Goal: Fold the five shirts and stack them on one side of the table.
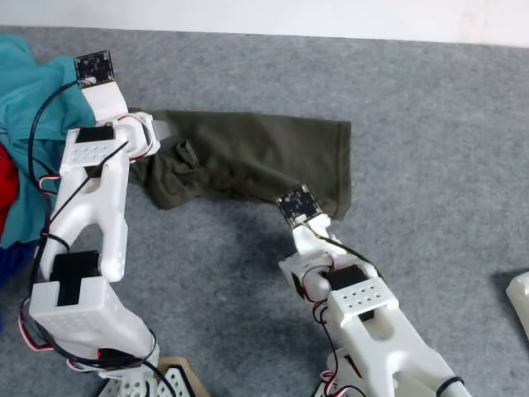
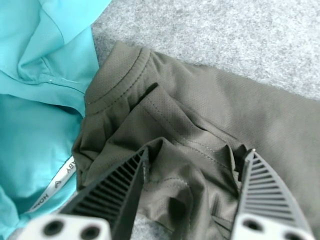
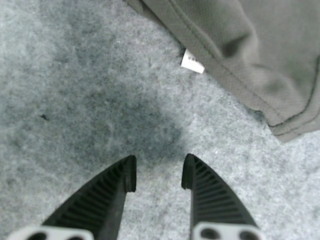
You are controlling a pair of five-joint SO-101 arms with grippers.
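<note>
- Nearest us, the right gripper (image 3: 159, 160) hangs low over the bare grey table (image 3: 75, 100). Its jaws are parted by a modest gap and hold nothing. We judge it is placed there to take the hem just ahead.
- Just past its tips lies the hem corner of the olive shirt (image 1: 264, 157), with a small white tag (image 3: 192, 61) poking out from under the edge. Gripper and hem are near but apart.
- The olive shirt stretches across the middle of the table, fairly flat toward the hem and rumpled at the collar end. We judge this 1 shirt is in hand and its folding has barely begun.
- At the rumpled end the left gripper (image 2: 198, 152) is spread wide, astride a bunched ridge of cloth just below the collar (image 2: 117, 80). Its fingers (image 2: 115, 190) touch the fabric on either side but are released, not clenched.
- Farthest off, a teal shirt (image 2: 40, 125) lies loose against the collar, with a red shirt (image 1: 7, 186) beside it at the table's edge. We take these as unfolded shirts waiting their turn.
</note>
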